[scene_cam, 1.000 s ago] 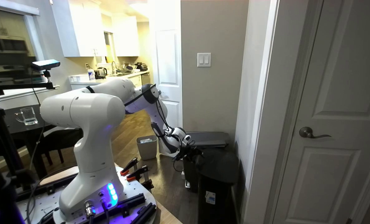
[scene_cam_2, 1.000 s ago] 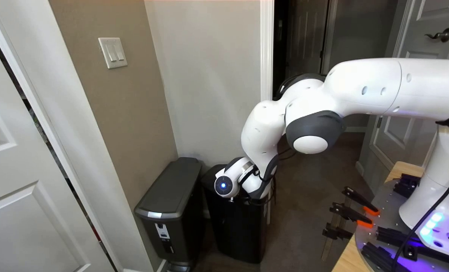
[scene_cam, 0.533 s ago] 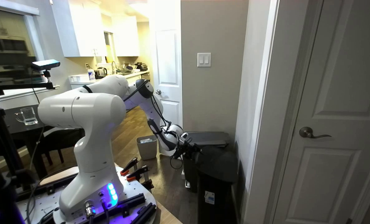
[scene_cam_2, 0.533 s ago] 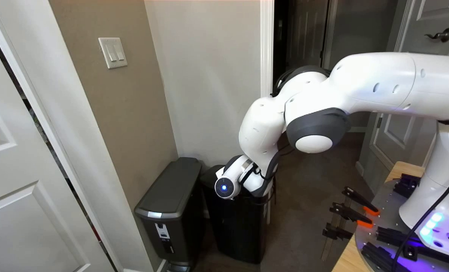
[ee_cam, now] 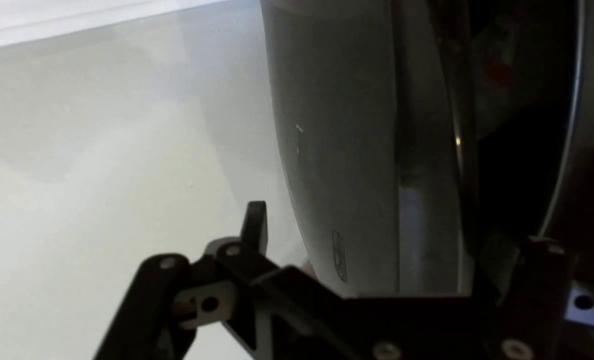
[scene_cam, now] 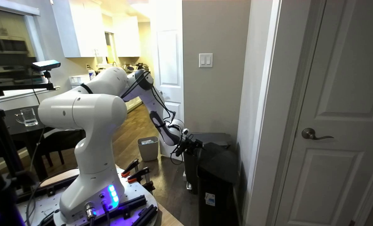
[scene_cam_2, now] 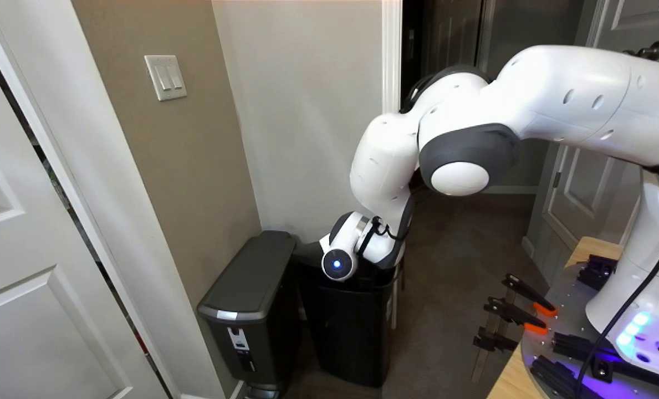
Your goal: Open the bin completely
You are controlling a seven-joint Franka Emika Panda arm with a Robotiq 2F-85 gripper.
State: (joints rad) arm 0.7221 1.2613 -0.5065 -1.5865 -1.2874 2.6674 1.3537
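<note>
Of bins there are three: one black bin (scene_cam_2: 348, 338), one grey-lidded bin (scene_cam_2: 247, 277) and one small grey container (scene_cam: 148, 153). I count also one robot arm (scene_cam: 95, 135), one pincer (ee_cam: 381, 240), one glass mug (scene_cam: 29, 117), one switch plate (scene_cam: 205, 60) with two switches (scene_cam: 203, 60), and two orange clamp tips (scene_cam_2: 544, 310).

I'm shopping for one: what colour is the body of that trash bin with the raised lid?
Black; the trash bin's body shows best in an exterior view.
</note>
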